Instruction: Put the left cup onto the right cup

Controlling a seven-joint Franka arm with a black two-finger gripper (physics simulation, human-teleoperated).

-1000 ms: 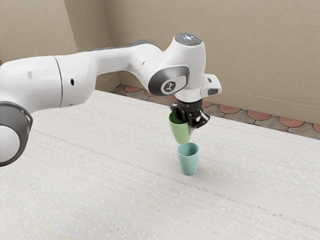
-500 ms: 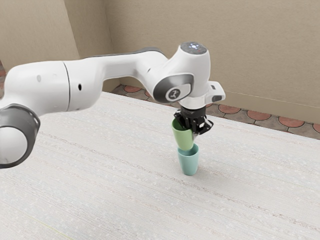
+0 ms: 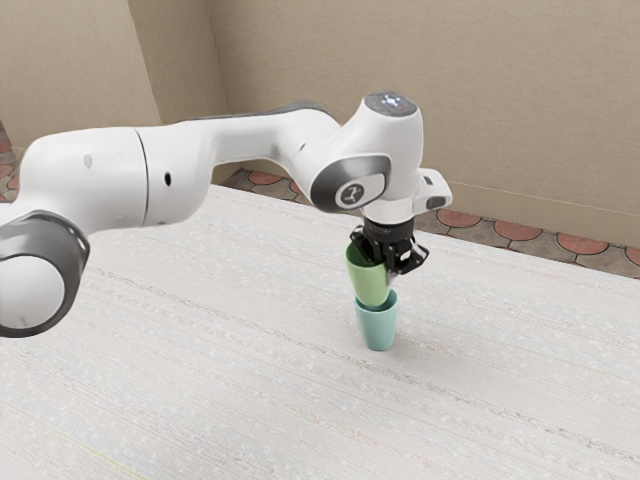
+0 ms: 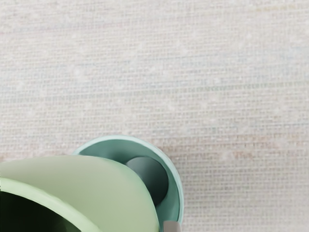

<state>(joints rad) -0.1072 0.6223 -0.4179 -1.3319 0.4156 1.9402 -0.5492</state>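
Beige wall behind; pale woven desk in front. Arm enters from the exterior view's left and reaches right, wrist bent down over the cups. Tool is closed on the rim of the green cup, fingers pinching its wall; the cup is tilted.

Versus 1 s ago: hand lower, and the green cup's base now sits a little deeper in the mouth of the teal cup.

Teal cup stands upright on the desk. Wrist view: green cup covers part of the teal cup, whose inner floor shows beside it.
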